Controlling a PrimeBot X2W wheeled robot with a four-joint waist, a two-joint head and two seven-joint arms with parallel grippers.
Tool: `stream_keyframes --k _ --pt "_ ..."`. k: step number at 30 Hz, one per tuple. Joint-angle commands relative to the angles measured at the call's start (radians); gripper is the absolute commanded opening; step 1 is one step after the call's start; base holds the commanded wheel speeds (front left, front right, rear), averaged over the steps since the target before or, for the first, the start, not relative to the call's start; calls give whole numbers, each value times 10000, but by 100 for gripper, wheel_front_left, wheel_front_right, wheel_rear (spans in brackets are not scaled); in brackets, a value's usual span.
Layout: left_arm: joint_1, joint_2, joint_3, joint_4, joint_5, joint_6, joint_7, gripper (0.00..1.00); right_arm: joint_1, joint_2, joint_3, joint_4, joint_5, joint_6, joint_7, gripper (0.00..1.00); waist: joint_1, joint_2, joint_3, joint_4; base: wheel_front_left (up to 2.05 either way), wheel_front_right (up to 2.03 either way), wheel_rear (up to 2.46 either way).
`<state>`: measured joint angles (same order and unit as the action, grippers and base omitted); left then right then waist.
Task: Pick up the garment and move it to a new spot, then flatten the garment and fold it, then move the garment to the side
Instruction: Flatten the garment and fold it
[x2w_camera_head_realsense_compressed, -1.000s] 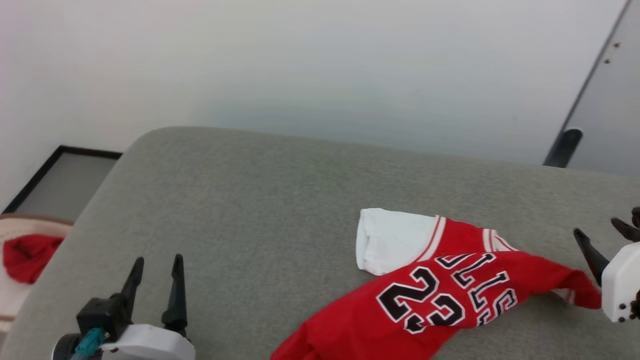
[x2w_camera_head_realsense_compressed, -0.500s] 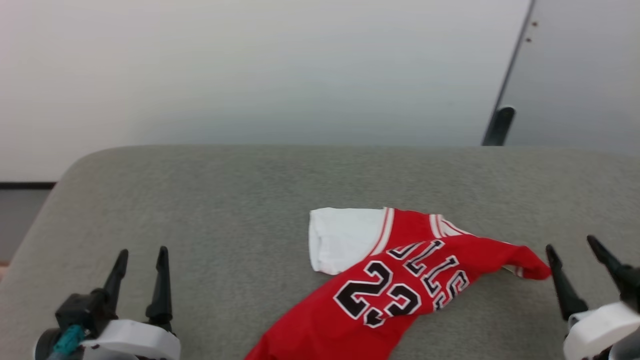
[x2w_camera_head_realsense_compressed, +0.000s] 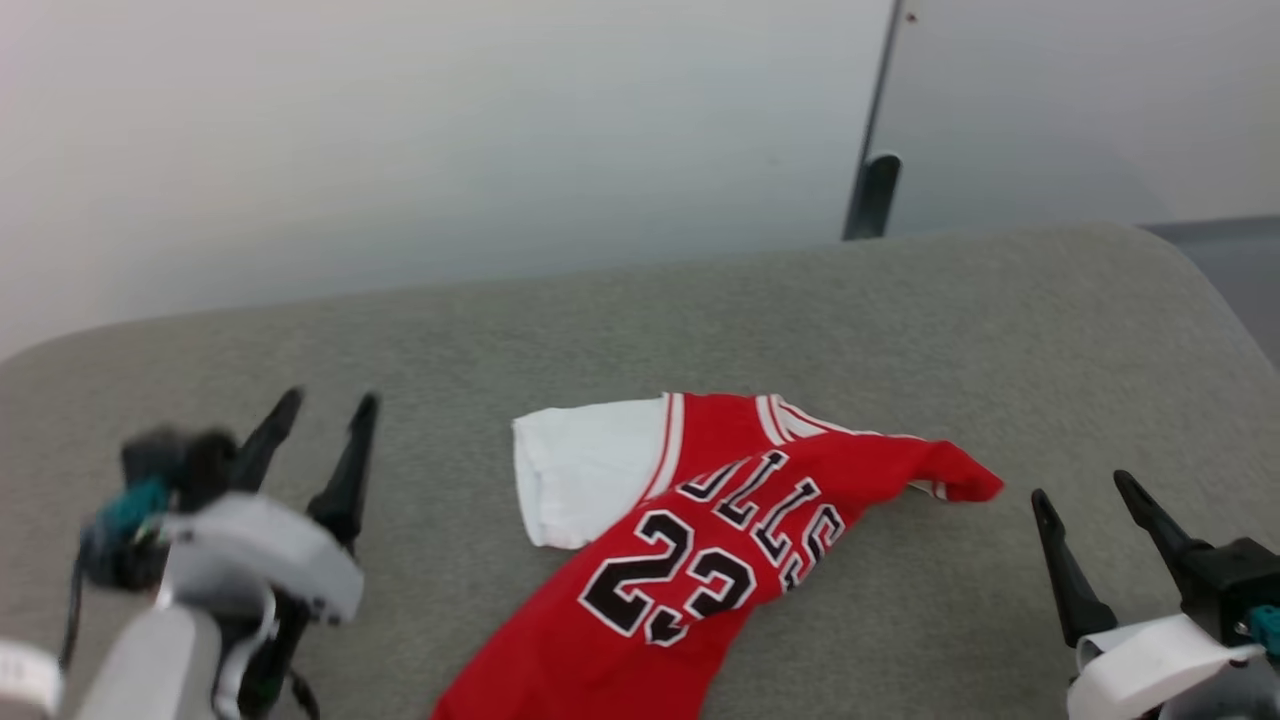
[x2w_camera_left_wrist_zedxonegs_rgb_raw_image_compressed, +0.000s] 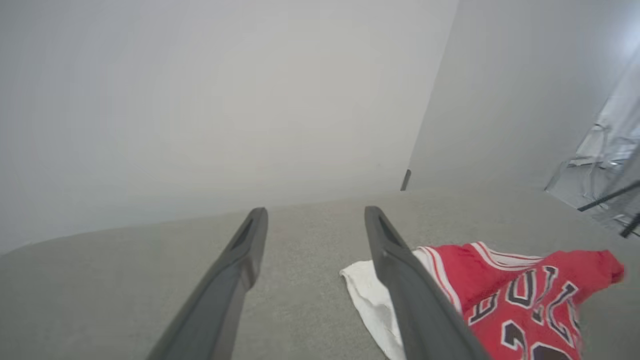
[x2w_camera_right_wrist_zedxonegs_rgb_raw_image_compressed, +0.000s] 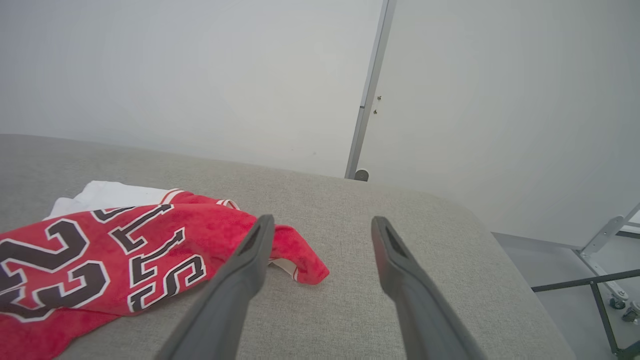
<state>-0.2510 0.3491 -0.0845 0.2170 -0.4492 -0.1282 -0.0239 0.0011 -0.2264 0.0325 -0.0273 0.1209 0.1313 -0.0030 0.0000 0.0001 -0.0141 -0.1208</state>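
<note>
- Grey tabletop (x2w_camera_head_realsense_compressed: 900, 320): my right wrist view adds a wheeled frame (x2w_camera_right_wrist_zedxonegs_rgb_raw_image_compressed: 575, 282) on the floor past its right edge.
- The garment (x2w_camera_head_realsense_compressed: 700, 520) lies crumpled mid-width, toward the near edge.
- Head view: my left tool (x2w_camera_head_realsense_compressed: 330, 400) and right tool (x2w_camera_head_realsense_compressed: 1082, 488) flank it, both released and empty.

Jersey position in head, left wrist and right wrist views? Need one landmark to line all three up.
Head view: jersey lower centre, lying on the grey table.
Left wrist view: jersey lower right, its white part partly behind one finger of the left claw.
Right wrist view: jersey lower left, beside the right claw.
Shared landmark: the upright post just past the table's far edge.
</note>
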Motion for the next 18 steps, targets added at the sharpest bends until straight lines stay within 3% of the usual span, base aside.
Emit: stream_keyframes --k 1,8,13,18 --pt "-252 143 -247 -63 -328 -39 328 100 -151 24 23 -68 42 -10 14 100 0 -1 318 -394 0 0 0" --pt "-2062 1467 -1941 -131 -2076 -34 2904 100 -412 127 225 -238 133 -10 118 100 0 -1 1016 -1037 0 0 0" --pt "-3260 1987 -2912 507 -3067 -34 4944 100 -645 289 308 -228 208 -10 1 100 0 -1 1552 -1513 0 0 0" --pt "-4271 2293 -3395 1590 -3367 -34 6381 100 -809 467 361 -126 279 -10 -110 100 0 -1 2063 -1966 0 0 0"
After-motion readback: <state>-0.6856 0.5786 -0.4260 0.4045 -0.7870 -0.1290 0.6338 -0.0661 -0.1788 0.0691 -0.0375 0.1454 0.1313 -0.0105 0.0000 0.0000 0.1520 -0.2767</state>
